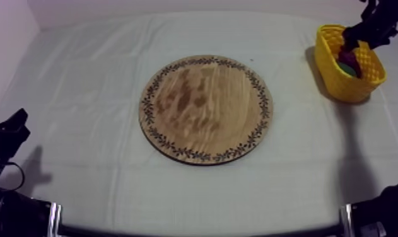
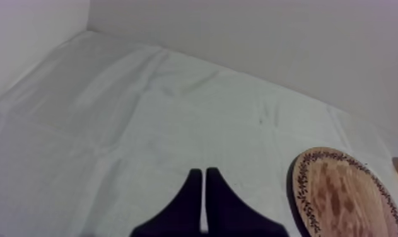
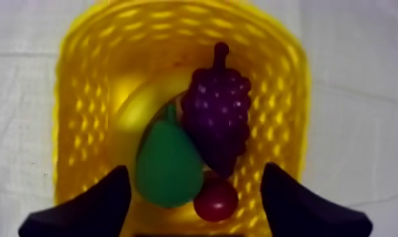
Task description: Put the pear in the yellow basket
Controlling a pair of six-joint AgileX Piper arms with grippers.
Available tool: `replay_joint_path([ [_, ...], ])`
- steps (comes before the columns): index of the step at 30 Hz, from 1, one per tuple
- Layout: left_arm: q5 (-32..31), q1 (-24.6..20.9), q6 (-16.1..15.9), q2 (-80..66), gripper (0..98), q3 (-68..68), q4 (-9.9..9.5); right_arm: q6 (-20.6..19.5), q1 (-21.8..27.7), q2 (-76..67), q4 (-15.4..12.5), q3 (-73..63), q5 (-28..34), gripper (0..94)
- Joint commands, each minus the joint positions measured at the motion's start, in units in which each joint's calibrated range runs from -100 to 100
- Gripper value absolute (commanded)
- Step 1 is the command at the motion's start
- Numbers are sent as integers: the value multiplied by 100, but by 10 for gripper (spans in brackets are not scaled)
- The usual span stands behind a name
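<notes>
Green and smooth, the plastic toy pear (image 3: 168,167) lies inside the yellow basket (image 3: 81,94) with its perforated walls. It touches a dark purple bunch of grapes (image 3: 217,120) at its side, and a small red fruit (image 3: 215,200) sits by its broad end. A curved yellow shape beneath them looks like a banana, though I cannot be sure.

The right tool (image 3: 195,171) hangs at a tilt over the basket with its two black fingers set wide, one to each side of the fruit pile, gripping nothing. Seen from above, the basket stands at the upper right of the frame on the desk (image 1: 81,94) under its grey-white cloth, and the right arm reaches down over it.

The round wooden board (image 1: 206,108), with a dark leaf pattern round its rim, lies in the middle of the frame, well apart from the basket, and no fruit is on it.

The left tool (image 2: 203,173) sits at the lower left of the frame from above. Its fingers are pressed together into a narrow wedge, holding nothing.

As I judge it, the task is all but finished: the pear is off the board, inside the basket and let go. What seems left is only to lift the right arm clear without catching the basket's rim or stirring the fruit.
</notes>
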Motion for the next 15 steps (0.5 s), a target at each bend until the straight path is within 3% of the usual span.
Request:
replay_joint_path([
  [1,-1,1,1,0,1,0,-2,61,12,-643,-18,348,-295,529],
  [8,-1,1,1,0,1,0,-2,329,-90,-2693,-136,1970,-1494,488],
  [15,-1,1,1,0,1,0,-2,601,-483,-4895,-400,3672,-2000,456],
])
